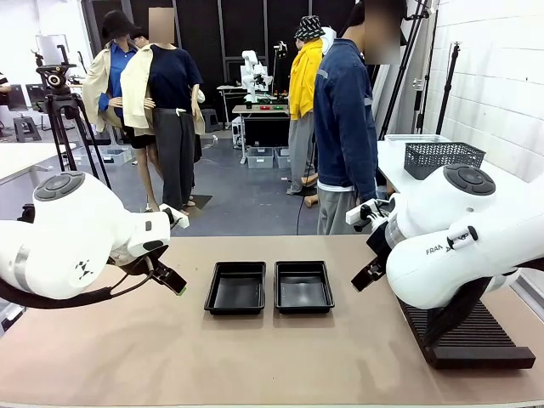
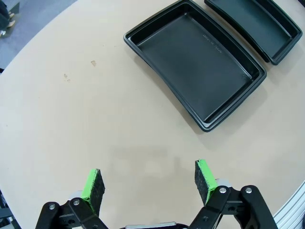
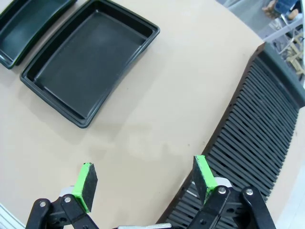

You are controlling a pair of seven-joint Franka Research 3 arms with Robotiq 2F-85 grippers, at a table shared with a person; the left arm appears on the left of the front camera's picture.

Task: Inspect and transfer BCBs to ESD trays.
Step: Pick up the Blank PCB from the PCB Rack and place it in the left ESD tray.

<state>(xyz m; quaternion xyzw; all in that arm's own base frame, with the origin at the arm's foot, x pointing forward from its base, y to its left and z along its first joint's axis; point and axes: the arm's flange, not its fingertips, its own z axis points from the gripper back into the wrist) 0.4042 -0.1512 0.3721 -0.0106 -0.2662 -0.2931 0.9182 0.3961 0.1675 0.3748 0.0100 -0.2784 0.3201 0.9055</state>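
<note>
Two empty black ESD trays sit side by side mid-table, the left tray [image 1: 235, 287] and the right tray [image 1: 303, 286]. No BCBs are in view. My left gripper [image 1: 176, 285] hovers left of the trays. In the left wrist view it [image 2: 148, 174] stands open over bare table, with one tray [image 2: 195, 62] ahead and the other tray [image 2: 257, 19] beyond. My right gripper [image 1: 364, 279] hovers right of the trays. In the right wrist view it [image 3: 143, 176] is open and empty, a tray [image 3: 90, 62] ahead, the other tray [image 3: 28, 19] at the top left.
A long black ribbed rack [image 1: 472, 336] lies on the table at the right, under my right arm, its near end close to my right gripper's finger [image 3: 204, 174]. A person [image 1: 344, 127] stands at the far side. A grey mesh basket [image 1: 442, 157] sits on a side table.
</note>
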